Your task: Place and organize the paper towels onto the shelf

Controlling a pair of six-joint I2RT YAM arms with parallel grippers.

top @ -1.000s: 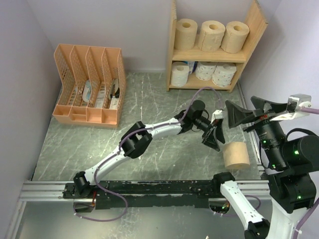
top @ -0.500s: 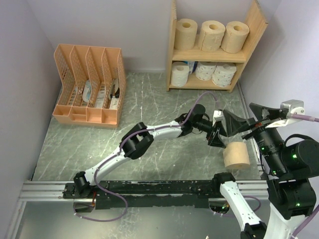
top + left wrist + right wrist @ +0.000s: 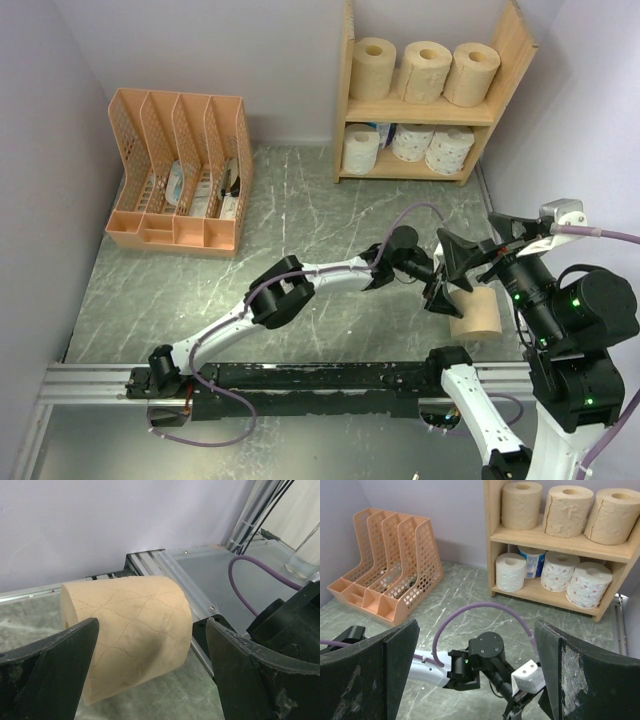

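Note:
One tan paper towel roll (image 3: 476, 312) (image 3: 131, 629) lies on its side on the table at the near right. My left gripper (image 3: 440, 296) (image 3: 150, 680) is open right beside it, its black fingers still just short of the roll. My right gripper (image 3: 484, 250) (image 3: 476, 676) hangs open and empty above the left wrist (image 3: 487, 656). The wooden shelf (image 3: 420, 110) (image 3: 560, 544) at the back right holds three tan rolls (image 3: 425, 70) (image 3: 568, 511) on its top tier. White rolls (image 3: 413, 142) (image 3: 560, 570) stand below, with a blue-marked one (image 3: 532, 560) behind them.
An orange four-slot file organizer (image 3: 180, 170) (image 3: 390, 580) stands at the back left. The purple cable (image 3: 405, 215) arches over the left arm. The metal rail (image 3: 300, 375) runs along the near edge, close in front of the tan roll. Walls close in on both sides.
My left gripper has moved toward the near right and is now just short of the tan roll. The right gripper has moved lower, over the left wrist. The roll has not moved.

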